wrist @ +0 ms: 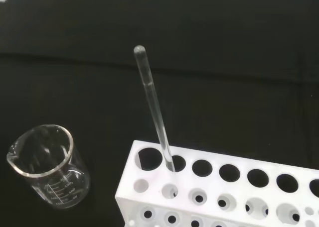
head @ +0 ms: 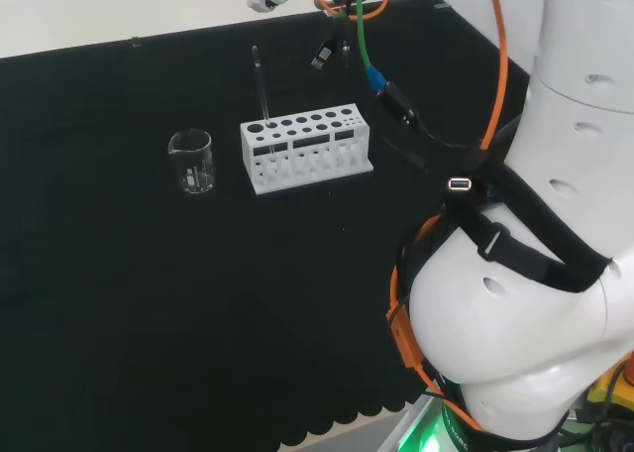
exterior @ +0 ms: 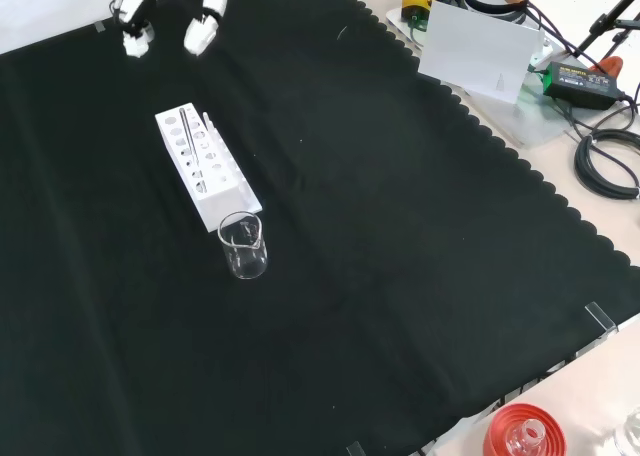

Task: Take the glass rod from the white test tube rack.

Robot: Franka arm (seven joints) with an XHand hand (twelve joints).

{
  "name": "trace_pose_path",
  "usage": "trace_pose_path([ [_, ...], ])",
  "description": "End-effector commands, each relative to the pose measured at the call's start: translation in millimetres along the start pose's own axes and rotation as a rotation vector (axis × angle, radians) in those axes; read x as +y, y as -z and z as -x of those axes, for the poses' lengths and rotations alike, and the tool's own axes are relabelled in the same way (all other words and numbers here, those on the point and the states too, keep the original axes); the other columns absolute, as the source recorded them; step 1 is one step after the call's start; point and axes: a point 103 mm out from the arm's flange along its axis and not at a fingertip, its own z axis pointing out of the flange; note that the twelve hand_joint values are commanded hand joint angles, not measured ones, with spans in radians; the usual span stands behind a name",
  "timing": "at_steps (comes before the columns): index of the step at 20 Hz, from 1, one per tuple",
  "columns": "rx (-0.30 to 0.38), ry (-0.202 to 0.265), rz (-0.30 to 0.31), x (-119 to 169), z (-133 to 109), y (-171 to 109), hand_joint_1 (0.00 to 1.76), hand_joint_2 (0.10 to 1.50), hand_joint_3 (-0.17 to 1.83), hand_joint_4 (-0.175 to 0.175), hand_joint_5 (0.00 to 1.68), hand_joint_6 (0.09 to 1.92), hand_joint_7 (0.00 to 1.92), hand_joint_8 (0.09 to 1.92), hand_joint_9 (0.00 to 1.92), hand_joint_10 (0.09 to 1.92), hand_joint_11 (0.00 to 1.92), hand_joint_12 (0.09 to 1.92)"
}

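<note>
I'm approaching: my hand, fingers apart and empty, hangs at the front view's upper left. The glass rod stands in the white test tube rack. Next I must descend and pinch it.

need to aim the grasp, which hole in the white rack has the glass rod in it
The second hole from the beaker end in the back row of the rack. The glass rod stands in it, leaning; the other holes look empty.

The setting is a laboratory bench. A black cloth covers the bench. On it stands a white test tube rack holding 1 glass rod. A clear graduated beaker stands just beside the rack's end.
</note>
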Motion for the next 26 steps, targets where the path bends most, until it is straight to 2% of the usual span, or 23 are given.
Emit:
trace_pose_path([
  [1, 0.011, 0.005, -0.033, 12, 7, -19, 0.62, 0.91, 0.42, -0.082, 0.43, 0.82, 0.60, 0.87, 0.83, 0.76, 0.69, 1.30],
  [7, 0.017, 0.002, -0.070, 17, 7, -26, 0.61, 0.91, 0.43, -0.083, 0.42, 0.84, 0.62, 0.85, 0.84, 0.76, 0.74, 1.28],
  [8, 0.025, 0.004, -0.058, 17, 6, -27, 0.61, 0.91, 0.43, -0.083, 0.42, 0.84, 0.62, 0.85, 0.84, 0.76, 0.75, 1.28],
  [10, 0.021, 0.013, -0.059, 13, 5, -28, 0.60, 0.91, 0.43, -0.083, 0.42, 0.85, 0.63, 0.85, 0.85, 0.76, 0.76, 1.28],
  [11, 0.005, 0.005, -0.080, 19, 0, -33, 0.60, 0.91, 0.44, -0.083, 0.42, 0.85, 0.63, 0.85, 0.85, 0.76, 0.77, 1.28],
  [12, -0.005, 0.018, -0.088, 18, 1, -31, 0.60, 0.91, 0.44, -0.083, 0.41, 0.85, 0.63, 0.85, 0.85, 0.76, 0.77, 1.28],
  [15, 0.023, 0.049, -0.074, 16, -5, -40, 0.59, 0.92, 0.44, -0.082, 0.40, 0.84, 0.63, 0.85, 0.85, 0.76, 0.78, 1.27],
  [26, 0.044, 0.081, -0.129, 17, -17, -54, 0.56, 0.92, 0.45, -0.085, 0.38, 0.84, 0.62, 0.85, 0.87, 0.76, 0.80, 1.26],
])
